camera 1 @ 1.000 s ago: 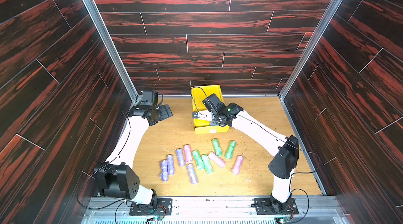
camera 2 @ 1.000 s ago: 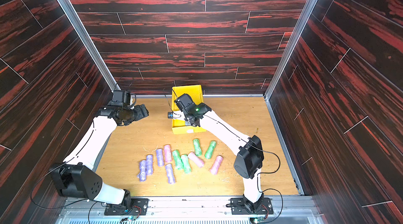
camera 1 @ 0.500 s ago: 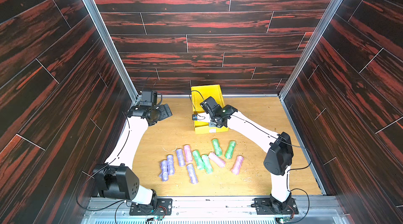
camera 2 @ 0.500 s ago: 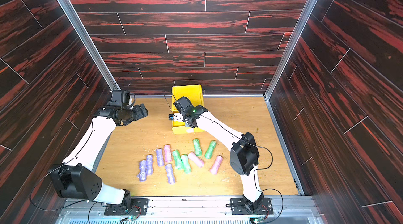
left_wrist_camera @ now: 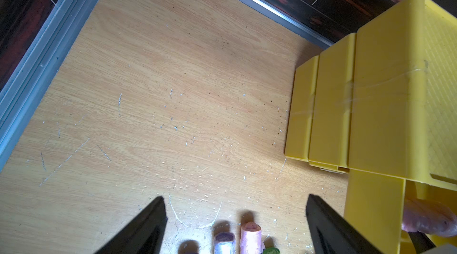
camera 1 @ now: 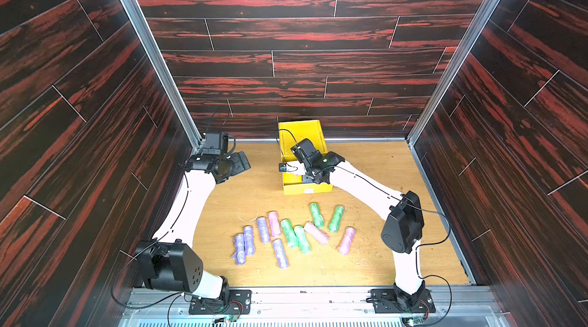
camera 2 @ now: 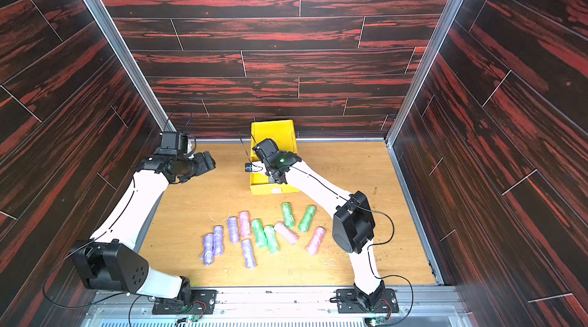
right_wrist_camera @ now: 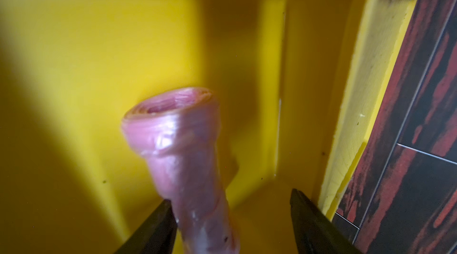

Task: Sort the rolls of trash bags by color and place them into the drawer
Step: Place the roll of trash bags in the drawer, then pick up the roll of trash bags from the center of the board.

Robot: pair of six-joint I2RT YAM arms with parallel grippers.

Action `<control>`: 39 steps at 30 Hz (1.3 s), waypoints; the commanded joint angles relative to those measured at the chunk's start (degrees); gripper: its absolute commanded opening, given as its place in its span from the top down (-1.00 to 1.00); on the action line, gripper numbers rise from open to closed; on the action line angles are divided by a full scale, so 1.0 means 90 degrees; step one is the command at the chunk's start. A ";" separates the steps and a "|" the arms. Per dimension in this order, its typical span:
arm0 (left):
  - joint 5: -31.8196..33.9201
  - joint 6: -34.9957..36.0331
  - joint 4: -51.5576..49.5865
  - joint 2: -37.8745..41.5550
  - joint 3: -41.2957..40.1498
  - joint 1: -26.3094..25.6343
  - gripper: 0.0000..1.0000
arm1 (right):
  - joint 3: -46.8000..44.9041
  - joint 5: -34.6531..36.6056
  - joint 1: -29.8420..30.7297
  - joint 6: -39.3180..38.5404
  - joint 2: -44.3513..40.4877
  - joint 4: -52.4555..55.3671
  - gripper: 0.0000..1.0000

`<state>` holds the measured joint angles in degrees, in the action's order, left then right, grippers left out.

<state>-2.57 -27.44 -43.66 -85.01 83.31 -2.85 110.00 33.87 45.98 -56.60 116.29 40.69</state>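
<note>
Pink roll (right_wrist_camera: 183, 156) loose between spread right gripper (right_wrist_camera: 231, 196), inside yellow drawer (right_wrist_camera: 74, 42), left gripper (left_wrist_camera: 235, 196) spread wide

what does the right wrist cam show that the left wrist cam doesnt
Only right wrist: the inside of the open drawer close up, and the spread right fingers with a pink roll between them, against one finger, clear of the other.
Only left wrist: the table, the outer side of the yellow cabinet, ends of rolls lying on the table, and the spread, empty left fingers.
Both: yellow plastic, and probably that pink roll inside the drawer.
</note>
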 commanded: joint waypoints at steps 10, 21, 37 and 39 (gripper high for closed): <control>-0.0011 -0.0009 0.0007 0.0236 -0.0087 0.0072 -0.84 | 0.0585 0.0210 0.0099 0.0241 -0.0725 -0.0099 -0.47; -0.0026 0.0001 0.0026 0.0234 -0.0106 0.0100 -0.83 | 0.0931 0.0376 0.0321 0.0906 -0.1301 0.0066 -0.43; 0.0127 -0.0032 0.0079 0.0265 -0.0233 0.0102 -0.78 | 0.0636 -0.0132 0.0996 0.5902 -0.2887 0.0784 -0.25; 0.0182 -0.0032 0.0076 0.0284 -0.0257 0.0100 -0.77 | -0.0213 -0.0165 0.1432 0.6236 -0.3356 0.0640 -0.20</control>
<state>-2.24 -27.49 -43.05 -84.68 81.82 -2.24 114.69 36.07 54.48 -10.87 89.27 43.66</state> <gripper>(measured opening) 0.888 0.609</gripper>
